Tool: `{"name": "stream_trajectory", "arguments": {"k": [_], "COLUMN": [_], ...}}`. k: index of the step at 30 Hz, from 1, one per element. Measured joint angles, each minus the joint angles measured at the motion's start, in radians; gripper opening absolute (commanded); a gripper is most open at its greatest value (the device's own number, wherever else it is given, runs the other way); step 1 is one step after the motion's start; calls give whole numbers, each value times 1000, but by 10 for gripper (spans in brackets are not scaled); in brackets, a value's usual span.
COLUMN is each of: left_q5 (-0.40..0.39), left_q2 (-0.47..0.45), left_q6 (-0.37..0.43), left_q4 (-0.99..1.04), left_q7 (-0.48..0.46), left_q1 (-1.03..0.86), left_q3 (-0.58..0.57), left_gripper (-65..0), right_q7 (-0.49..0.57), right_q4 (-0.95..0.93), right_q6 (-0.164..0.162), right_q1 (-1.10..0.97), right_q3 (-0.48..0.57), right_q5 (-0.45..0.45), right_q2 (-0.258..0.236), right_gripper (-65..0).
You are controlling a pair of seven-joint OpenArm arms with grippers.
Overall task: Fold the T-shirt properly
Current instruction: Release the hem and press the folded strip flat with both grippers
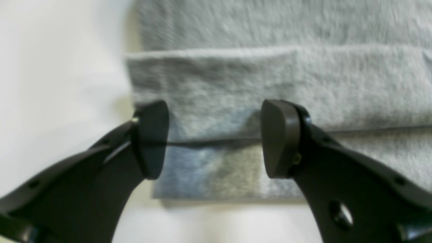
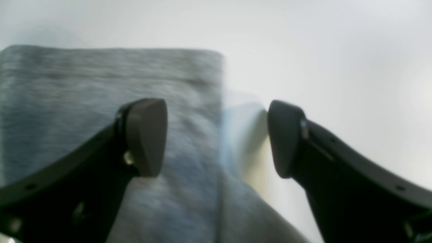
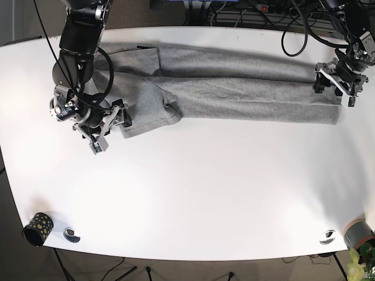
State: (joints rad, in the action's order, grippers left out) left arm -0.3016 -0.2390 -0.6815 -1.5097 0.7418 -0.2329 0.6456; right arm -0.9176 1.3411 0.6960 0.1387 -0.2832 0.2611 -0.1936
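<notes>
A heathered grey, softly napped cotton T-shirt (image 3: 234, 88) lies folded into a long band across the far half of the smooth white table (image 3: 193, 193). The left gripper (image 1: 214, 138) hangs over one end of the band with its matte black, rounded pads spread wide and nothing between them; a fold line runs straight across the gap between the fingers (image 1: 152, 138). The right gripper (image 2: 217, 138) is likewise wide open and empty, one pad over the fabric, the other over bare table, the cloth's straight edge running between them. Both wrist views are blurred, so fine weave detail is lost and the arms are cut off at the frame's bottom.
</notes>
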Motion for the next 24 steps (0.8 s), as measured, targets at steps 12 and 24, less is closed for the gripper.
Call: {"name": "stream_trajectory", "arguments": {"k": [12, 24], "left_q5": [-8, -7], "left_q2": [0, 0], "left_q6": [0, 0], "left_q4": [8, 13], "left_q7": [-6, 2], "left_q1": [1, 34], "left_q3": [0, -6], "left_gripper": [-249, -249], "right_q7": [17, 49], "right_q4": [0, 11], "right_q6": [0, 0], "right_q1": [3, -6], "right_q3": [14, 20], "right_q5": [5, -14], "right_q2": [61, 74], "right_gripper": [-352, -650]}}
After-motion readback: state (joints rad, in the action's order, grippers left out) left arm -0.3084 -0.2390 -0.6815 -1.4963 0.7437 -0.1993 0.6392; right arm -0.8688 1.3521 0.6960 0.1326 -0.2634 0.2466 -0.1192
